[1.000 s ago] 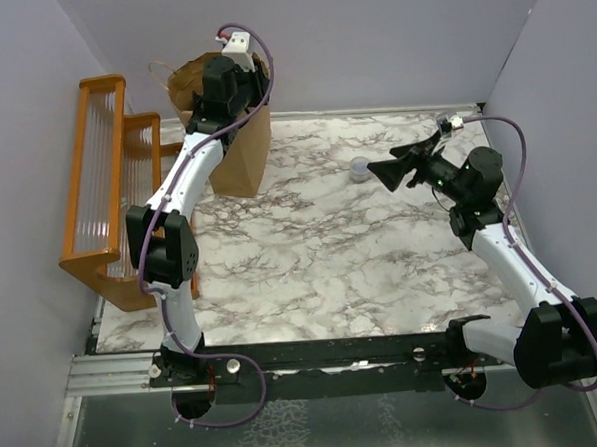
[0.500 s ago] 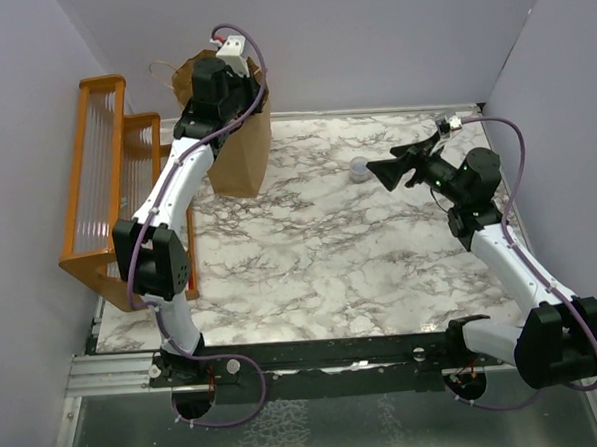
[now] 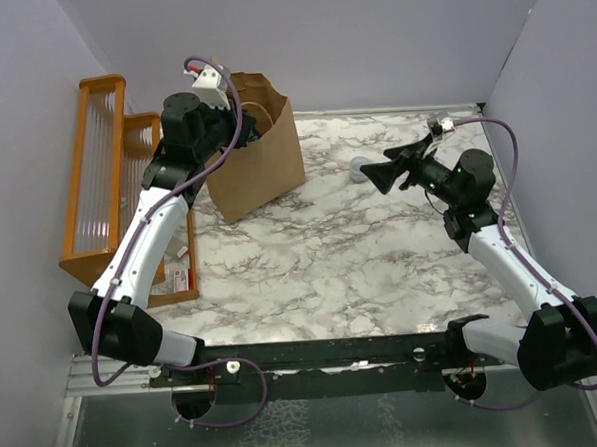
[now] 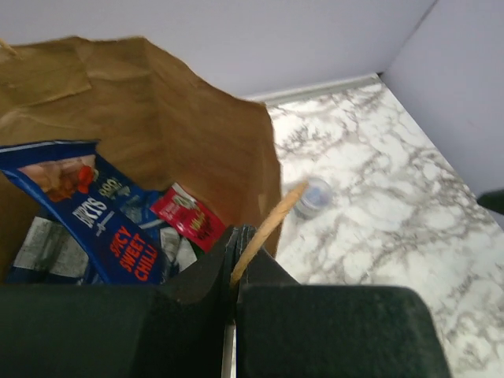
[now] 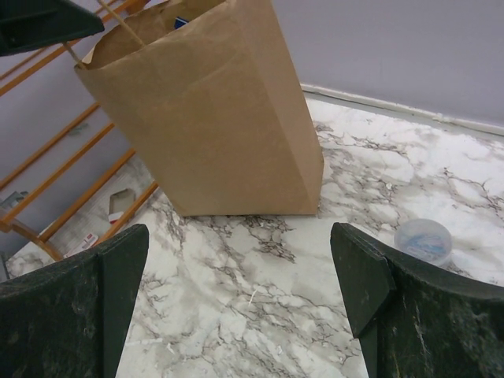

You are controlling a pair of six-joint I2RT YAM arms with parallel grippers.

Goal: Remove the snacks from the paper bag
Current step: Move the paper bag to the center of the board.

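Slowly tip the paper bag [image 3: 260,155] with the left claw [image 4: 234,252] pinching its handle [image 4: 265,227], so the wide-spread right claw [image 3: 379,172] reaches the snacks [image 4: 102,228].

Brown paper bag [image 5: 213,118] is standing on the marble desk [image 5: 276,315], filling the upper middle of the frame. There's a small clear cup [image 5: 423,239] at the right, well apart from it. An orange wooden rack [image 5: 71,197] runs down the left edge. The right claw [image 5: 238,236] is spread wide across the bottom corners.

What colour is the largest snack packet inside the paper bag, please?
The packet is dark blue, clearest in left wrist view.
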